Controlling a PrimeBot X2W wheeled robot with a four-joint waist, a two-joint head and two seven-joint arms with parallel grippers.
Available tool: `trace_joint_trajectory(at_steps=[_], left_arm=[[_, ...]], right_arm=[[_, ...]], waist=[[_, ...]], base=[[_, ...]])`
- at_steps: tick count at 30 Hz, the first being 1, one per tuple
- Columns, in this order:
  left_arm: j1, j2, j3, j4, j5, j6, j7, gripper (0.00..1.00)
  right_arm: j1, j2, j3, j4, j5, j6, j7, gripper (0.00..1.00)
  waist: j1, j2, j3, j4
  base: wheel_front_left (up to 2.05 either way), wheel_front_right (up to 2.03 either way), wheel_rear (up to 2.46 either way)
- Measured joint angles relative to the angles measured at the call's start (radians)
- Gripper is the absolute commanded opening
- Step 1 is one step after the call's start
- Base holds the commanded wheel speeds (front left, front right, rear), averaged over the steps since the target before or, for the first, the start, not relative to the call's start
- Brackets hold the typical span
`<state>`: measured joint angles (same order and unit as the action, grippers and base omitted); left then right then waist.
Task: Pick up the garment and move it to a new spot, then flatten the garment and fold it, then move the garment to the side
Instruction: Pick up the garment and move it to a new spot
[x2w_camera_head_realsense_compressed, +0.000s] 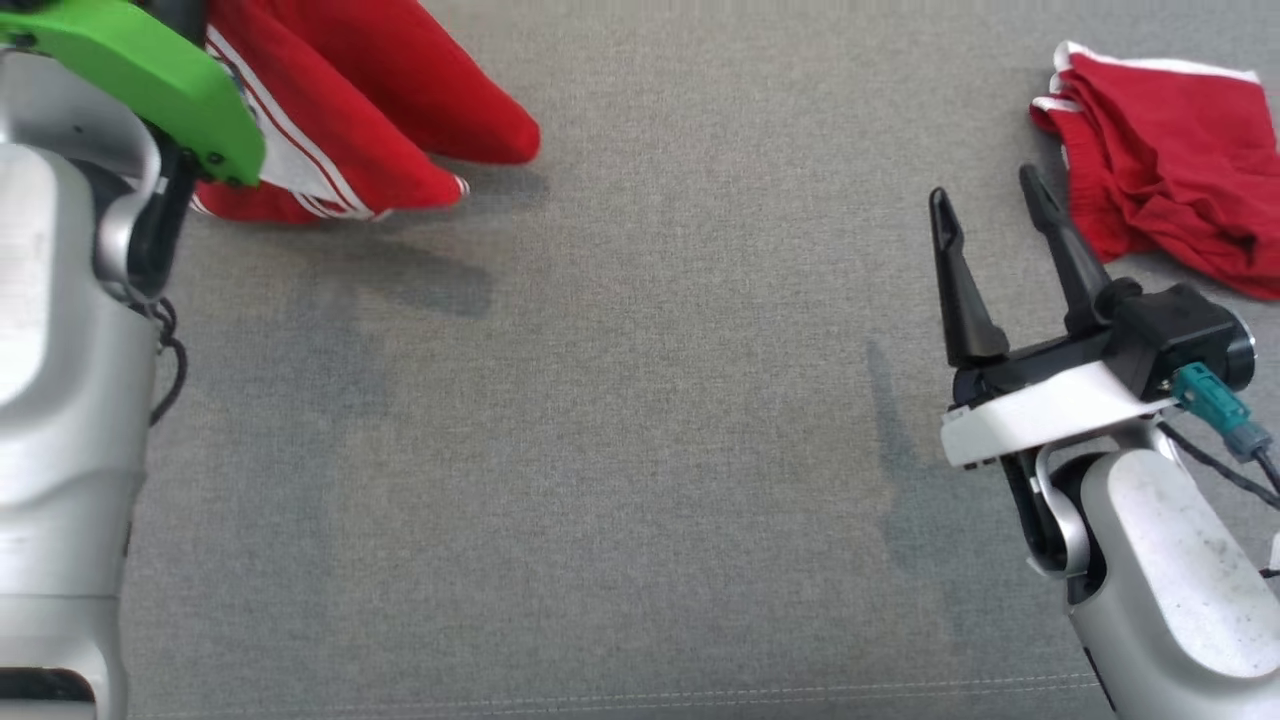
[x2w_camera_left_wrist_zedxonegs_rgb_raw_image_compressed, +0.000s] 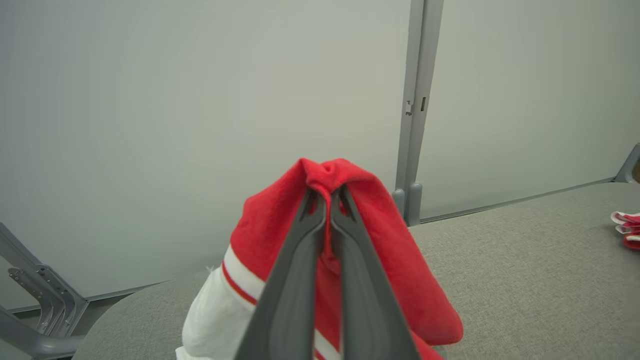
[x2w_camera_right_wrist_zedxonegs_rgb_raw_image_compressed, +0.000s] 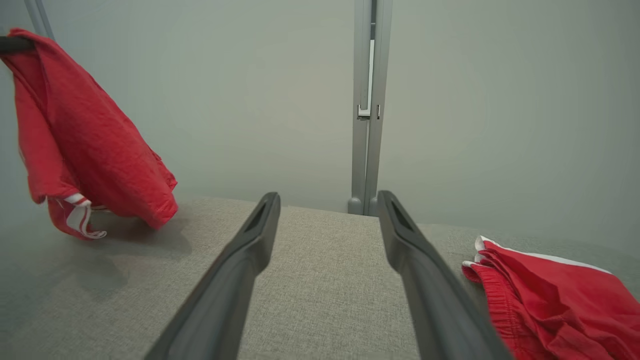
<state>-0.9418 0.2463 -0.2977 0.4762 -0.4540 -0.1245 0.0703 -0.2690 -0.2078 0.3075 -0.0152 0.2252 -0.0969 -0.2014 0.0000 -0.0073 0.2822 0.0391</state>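
The left gripper (x2w_camera_left_wrist_zedxonegs_rgb_raw_image_compressed: 328, 192) pinched a fold of the red garment (x2w_camera_left_wrist_zedxonegs_rgb_raw_image_compressed: 395, 260), which hung over the grey table (x2w_camera_head_realsense_compressed: 640, 450). The right gripper (x2w_camera_head_realsense_compressed: 985, 195) stood wide open, empty.

Broad bare grey tabletop (x2w_camera_head_realsense_compressed: 640, 450) between hanging garment (x2w_camera_head_realsense_compressed: 380, 110) at left and crumpled shorts (x2w_camera_head_realsense_compressed: 1170, 190) at right.

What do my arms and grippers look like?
The left arm and right arm are silver-grey shells; the left carries a bright green cover and a black cable. The right gripper has two long, tapered dark fingers on a white plate, with a black block and teal connector. The left gripper has the same dark fingers.
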Motion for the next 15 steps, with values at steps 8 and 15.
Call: trace_joint_trajectory(at_steps=[8,15], left_arm=[[0.151,-0.088,-0.132,-0.018,-0.078,0.000,0.036,0.00],[0.247,-0.212,-0.191,-0.048,-0.164,0.000,0.024,0.00]], right_arm=[[0.050,0.031,0.035,0.042,0.014,0.016,0.000,1.00],[0.058,0.042,0.034,0.048,0.021,0.016,0.000,1.00]], waist=[[0.0000,0.0000,-0.095,-0.038],[0.0000,0.0000,-0.137,-0.096]], base=[[0.00,0.00,0.00],[0.00,0.00,0.00]])
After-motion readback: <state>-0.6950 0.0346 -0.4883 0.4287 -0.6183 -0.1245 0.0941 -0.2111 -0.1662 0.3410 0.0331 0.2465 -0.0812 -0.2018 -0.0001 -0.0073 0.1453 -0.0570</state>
